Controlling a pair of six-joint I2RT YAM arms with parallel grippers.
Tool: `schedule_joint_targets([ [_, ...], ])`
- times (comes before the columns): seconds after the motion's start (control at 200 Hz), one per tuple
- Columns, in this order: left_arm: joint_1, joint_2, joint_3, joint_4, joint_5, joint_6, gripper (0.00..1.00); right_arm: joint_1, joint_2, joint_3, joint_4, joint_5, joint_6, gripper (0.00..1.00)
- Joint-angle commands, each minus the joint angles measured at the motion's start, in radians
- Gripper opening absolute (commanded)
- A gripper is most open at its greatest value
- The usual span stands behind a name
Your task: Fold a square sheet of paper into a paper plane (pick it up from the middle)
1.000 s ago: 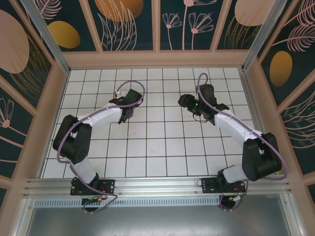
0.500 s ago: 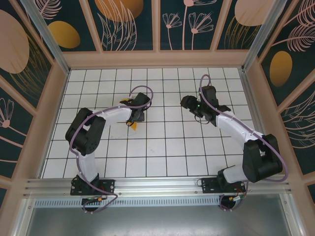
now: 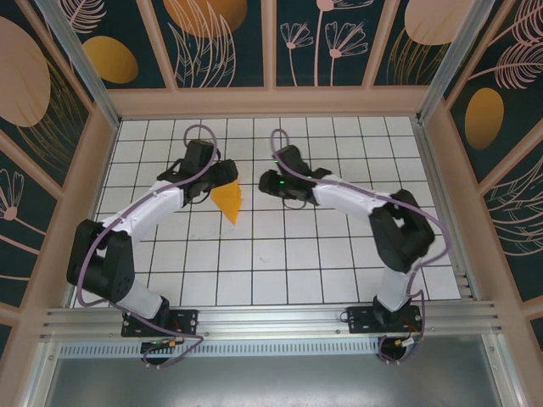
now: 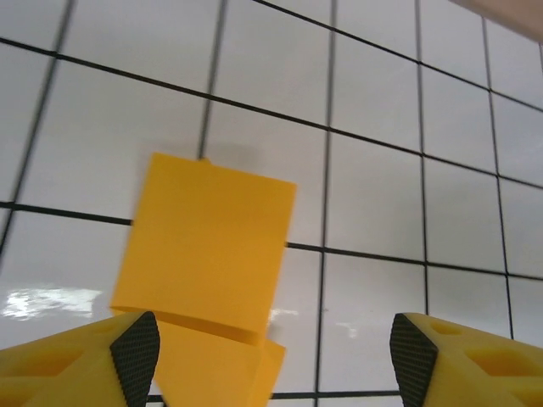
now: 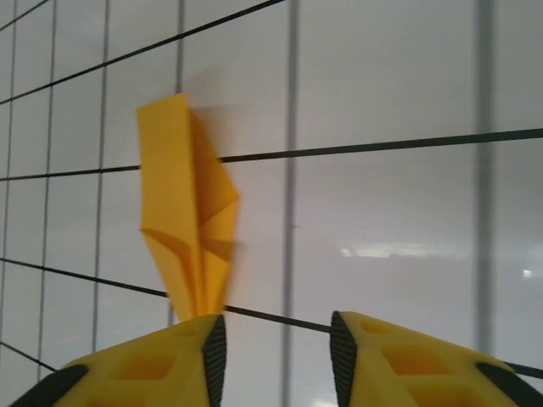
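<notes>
The square sheet of paper lies on the white grid table folded into a narrow pointed paper plane [image 3: 227, 202], with its tip toward the near edge. My left gripper [image 3: 219, 175] hovers at its far left, open wide. In the left wrist view the folded orange paper [image 4: 208, 246] lies flat ahead, its near part reaching in beside the left fingertip [image 4: 136, 356], and the left gripper [image 4: 276, 360] grips nothing. My right gripper [image 3: 271, 182] is just right of the plane. In the right wrist view the creased plane [image 5: 187, 220] lies ahead of the left finger, and the right gripper [image 5: 278, 356] stands open and empty.
The table [image 3: 280, 271] is a white tiled grid enclosed by wooden-framed wall panels [image 3: 271, 102] at the back and sides. A metal rail [image 3: 271, 318] runs along the near edge, where both arm bases are bolted.
The left gripper opened and moved up, leaving the folded paper flat on the table. The right arm swung left toward the paper and its jaws narrowed.
</notes>
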Motion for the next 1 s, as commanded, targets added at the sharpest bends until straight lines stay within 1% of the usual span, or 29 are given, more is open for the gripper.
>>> schedule_joint_targets([
  [0.0,0.078,-0.042,-0.075,0.007,0.028,-0.04,0.75,0.079,0.115,0.155,-0.036,0.003,-0.008,0.31],
  [0.085,0.139,-0.081,-0.14,0.024,0.046,-0.061,0.76,0.121,0.222,0.282,-0.065,-0.01,-0.007,0.26],
  [0.195,0.194,-0.121,-0.201,0.04,0.062,-0.078,0.78,0.135,0.332,0.399,-0.085,-0.044,0.01,0.22],
  [0.335,0.228,-0.146,-0.245,0.056,0.082,-0.092,0.78,0.127,0.424,0.482,-0.116,-0.036,0.014,0.21],
  [0.415,0.231,-0.147,-0.258,0.062,0.09,-0.095,0.79,0.118,0.456,0.506,-0.133,-0.024,0.007,0.21],
  [0.51,0.232,-0.145,-0.263,0.067,0.097,-0.099,0.79,0.106,0.482,0.507,-0.143,-0.026,-0.004,0.21],
  [0.605,0.232,-0.143,-0.265,0.071,0.103,-0.099,0.79,0.097,0.505,0.509,-0.157,-0.057,-0.025,0.21],
  [0.751,0.232,-0.141,-0.267,0.073,0.12,-0.093,0.8,0.097,0.513,0.499,-0.192,-0.099,-0.099,0.2],
  [0.866,0.232,-0.144,-0.271,0.074,0.139,-0.087,0.8,0.093,0.483,0.452,-0.238,-0.106,-0.215,0.2],
  [0.996,0.232,-0.15,-0.277,0.075,0.172,-0.067,0.8,0.075,0.384,0.293,-0.246,-0.147,-0.414,0.2],
])
